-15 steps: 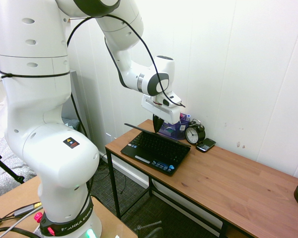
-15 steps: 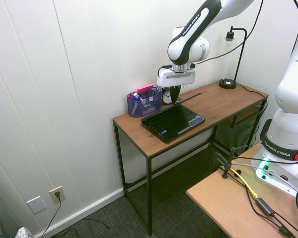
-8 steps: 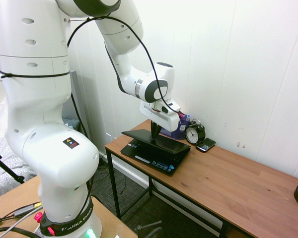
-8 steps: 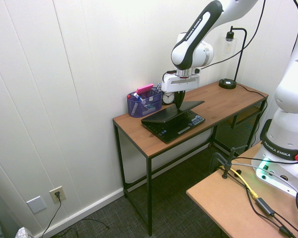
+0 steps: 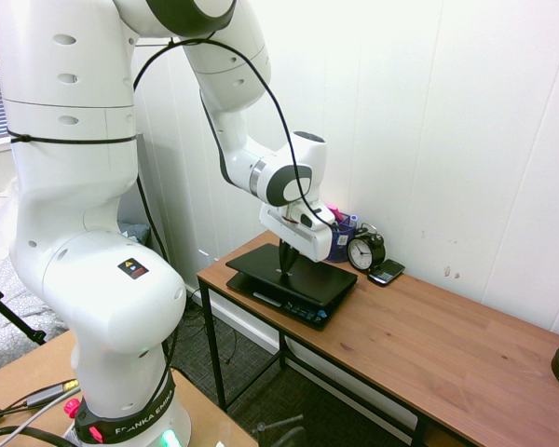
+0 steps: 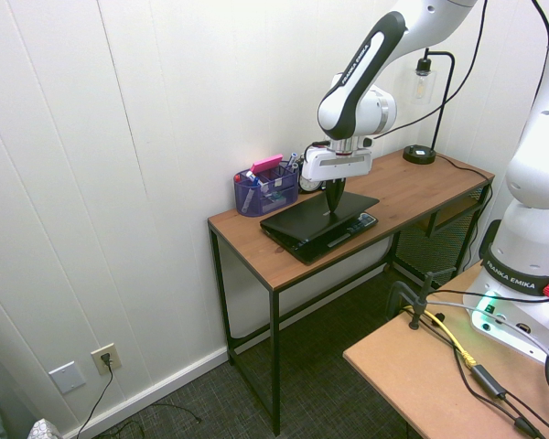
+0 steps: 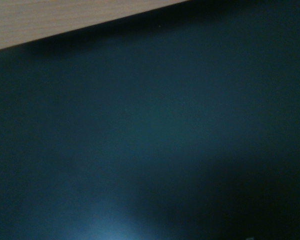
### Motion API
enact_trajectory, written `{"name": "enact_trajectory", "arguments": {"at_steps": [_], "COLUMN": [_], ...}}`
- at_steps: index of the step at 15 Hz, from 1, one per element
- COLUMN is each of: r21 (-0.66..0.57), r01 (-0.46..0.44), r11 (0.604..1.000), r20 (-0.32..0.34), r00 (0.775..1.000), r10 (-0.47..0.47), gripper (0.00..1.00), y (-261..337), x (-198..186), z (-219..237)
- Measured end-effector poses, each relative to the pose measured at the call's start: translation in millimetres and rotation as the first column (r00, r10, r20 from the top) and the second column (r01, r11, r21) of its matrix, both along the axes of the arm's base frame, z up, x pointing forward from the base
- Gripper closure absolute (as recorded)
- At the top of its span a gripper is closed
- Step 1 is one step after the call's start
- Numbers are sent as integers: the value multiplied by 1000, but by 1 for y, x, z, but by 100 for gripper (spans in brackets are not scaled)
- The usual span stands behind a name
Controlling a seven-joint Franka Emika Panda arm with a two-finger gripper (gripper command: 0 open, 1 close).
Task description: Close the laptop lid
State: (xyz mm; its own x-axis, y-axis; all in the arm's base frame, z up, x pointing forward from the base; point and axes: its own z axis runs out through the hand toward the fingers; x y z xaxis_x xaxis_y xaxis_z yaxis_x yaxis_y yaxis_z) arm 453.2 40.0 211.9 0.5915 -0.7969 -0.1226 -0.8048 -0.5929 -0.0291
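My arm is reaching down from high over the wooden desk [image 5: 429, 345], elbow raised and wrist bent so that my gripper [image 5: 284, 269] is pointing almost straight down. My fingertips are pressing together into one narrow dark point, and that point is touching the matte outer shell of the laptop lid [image 5: 303, 276]. The lid is lying nearly flat over the laptop [image 5: 303, 309], with only a thin wedge of the palm rest showing at the front edge. The laptop is sitting at the desk's end nearest my base. Just beyond it, against the white panelled wall, a blue pen organiser [image 6: 263, 190] is standing, then a small black alarm clock [image 5: 364, 251], then a black phone [image 5: 386, 272] lying flat beside the clock. My wrist camera is seeing little but the dark shell [image 7: 150, 140] and a strip of wood.
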Motion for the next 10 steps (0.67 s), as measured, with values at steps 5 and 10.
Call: {"name": "enact_trajectory", "arguments": {"at_steps": [5,10], "r21": [20,42], "r01": [4,2], "r11": [1000,999], "r20": [-22,-2], "r00": [1000,1000], "r10": [-4,-2], "gripper": [100,100], "y": [-10,-17], "x": [-5,-7], "z": [-26,-22]}}
